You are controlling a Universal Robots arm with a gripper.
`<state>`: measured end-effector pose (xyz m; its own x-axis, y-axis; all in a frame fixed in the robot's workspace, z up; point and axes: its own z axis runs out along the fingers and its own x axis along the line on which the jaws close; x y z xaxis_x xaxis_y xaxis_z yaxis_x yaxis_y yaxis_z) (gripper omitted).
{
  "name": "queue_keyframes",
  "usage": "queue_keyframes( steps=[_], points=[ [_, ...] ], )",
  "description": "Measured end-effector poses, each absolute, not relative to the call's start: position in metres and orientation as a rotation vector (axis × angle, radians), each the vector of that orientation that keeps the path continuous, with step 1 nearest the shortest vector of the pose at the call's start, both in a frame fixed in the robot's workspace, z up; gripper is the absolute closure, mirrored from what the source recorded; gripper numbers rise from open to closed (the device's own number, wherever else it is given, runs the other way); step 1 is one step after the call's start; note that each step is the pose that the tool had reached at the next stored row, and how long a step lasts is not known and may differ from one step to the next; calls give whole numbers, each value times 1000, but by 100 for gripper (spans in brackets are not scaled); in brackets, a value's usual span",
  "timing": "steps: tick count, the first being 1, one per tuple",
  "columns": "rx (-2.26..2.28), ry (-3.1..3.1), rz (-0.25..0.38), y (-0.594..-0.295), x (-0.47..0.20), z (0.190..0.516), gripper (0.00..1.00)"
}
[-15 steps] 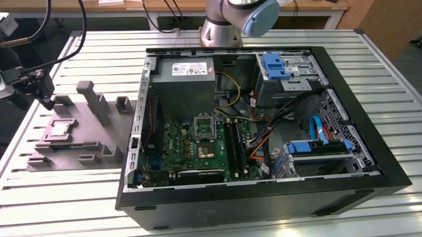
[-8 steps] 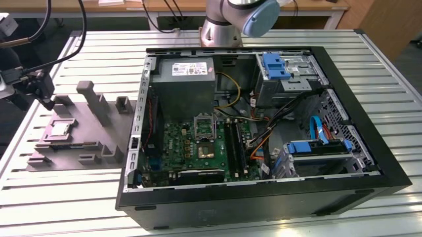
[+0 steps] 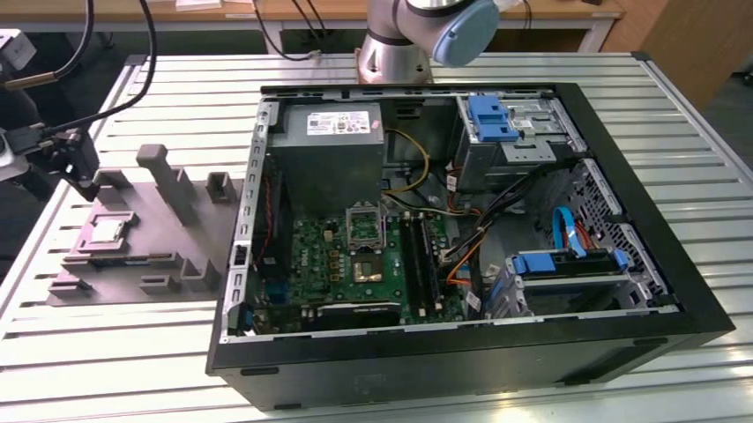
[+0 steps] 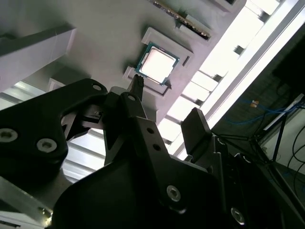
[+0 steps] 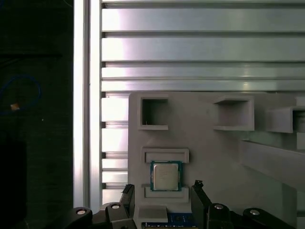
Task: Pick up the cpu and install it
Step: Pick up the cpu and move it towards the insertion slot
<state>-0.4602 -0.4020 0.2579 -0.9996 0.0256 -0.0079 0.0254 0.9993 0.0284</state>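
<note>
Resting in the grey tray (image 5: 214, 157), the cpu (image 5: 166, 175) sits between raised ridges (image 5: 165, 155).

High overview plus two close-up wrist cams.
Exterior view looks steeply down across the slatted metal desk (image 3: 118, 352); both wrist views share the small silvery square cpu (image 5: 166, 175) in the grey plastic tray (image 5: 214, 157).

Bright light, with glare on the table slats (image 5: 200, 47) and the cpu (image 4: 156, 65) — deep shadow beyond.

The chip (image 5: 166, 175) lay in a tray (image 5: 214, 148) recess beneath the pincer (image 5: 163, 186). The computer case (image 3: 471, 352) stood right beside the tray.
</note>
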Motion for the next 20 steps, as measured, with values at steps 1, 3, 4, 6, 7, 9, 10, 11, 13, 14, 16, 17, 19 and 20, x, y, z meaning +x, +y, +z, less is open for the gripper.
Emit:
queue_keyframes(
  steps=[1, 3, 4, 6, 7, 9, 10, 11, 13, 14, 16, 17, 19, 20],
  points=[
    [40, 3133, 44, -402, -460, 256, 41],
    [40, 3133, 44, -402, -460, 252, 41],
    [40, 3133, 44, -402, -460, 251, 41],
    [40, 3133, 44, -403, -460, 247, 41],
    [40, 3133, 44, -403, -460, 245, 41],
    [39, 3133, 44, -403, -458, 241, 41],
    [39, 3135, 44, -403, -458, 240, 41],
    [39, 3135, 44, -403, -457, 238, 41],
    [39, 3135, 43, -403, -457, 238, 41],
    [39, 3135, 43, -403, -457, 238, 41],
    [39, 3135, 43, -403, -457, 238, 41],
    [39, 3135, 42, -403, -457, 238, 41],
    [39, 3135, 42, -403, -457, 238, 41],
    [39, 3135, 42, -403, -457, 238, 41]
  ],
)
